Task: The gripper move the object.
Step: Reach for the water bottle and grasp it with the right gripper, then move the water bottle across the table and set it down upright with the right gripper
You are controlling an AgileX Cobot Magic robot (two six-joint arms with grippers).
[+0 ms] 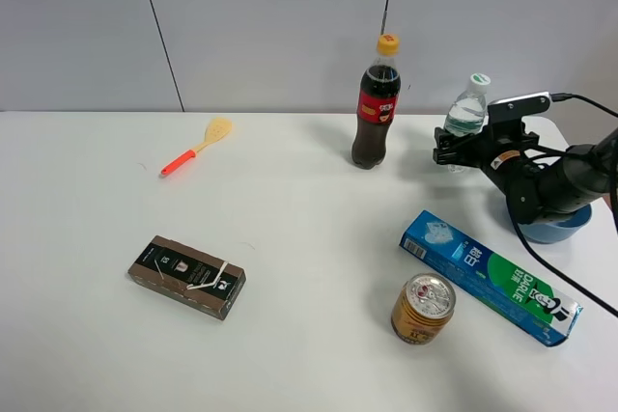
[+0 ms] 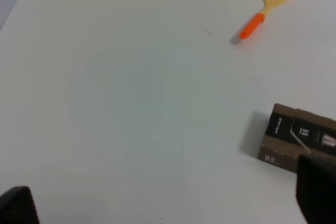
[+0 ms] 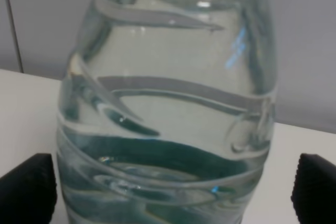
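Right tool: my right tool (image 1: pixel 462 150) is spread apart, with one finger on each side of the water bottle's lower body. The wrist view shows a thin gap at either side, so I judge it is not yet clamped.
Water bottle: the water bottle (image 1: pixel 467 108) stands upright on the tabletop (image 1: pixel 309 229) at the far right, near the cola bottle (image 1: pixel 377 103) but apart from it.
Key relation: the bottle sits straight ahead between my fingers. Its long axis is vertical, across my closing line, so I judge the next move only needs a squeeze.
Nearer arm: the right one, already at the bottle.
Left tool: my left tool (image 2: pixel 165 198) has its fingers apart and holds nothing. It hangs over the tabletop's left side near the brown box (image 2: pixel 299 140), well apart from the bottle.
Containers: the water bottle is capped and looks to hold clear liquid. The cola bottle is capped and dark inside. The can (image 1: pixel 423 308) is upright. The blue bowl (image 1: pixel 565 227) lies behind my right arm, and I cannot see what is in it.
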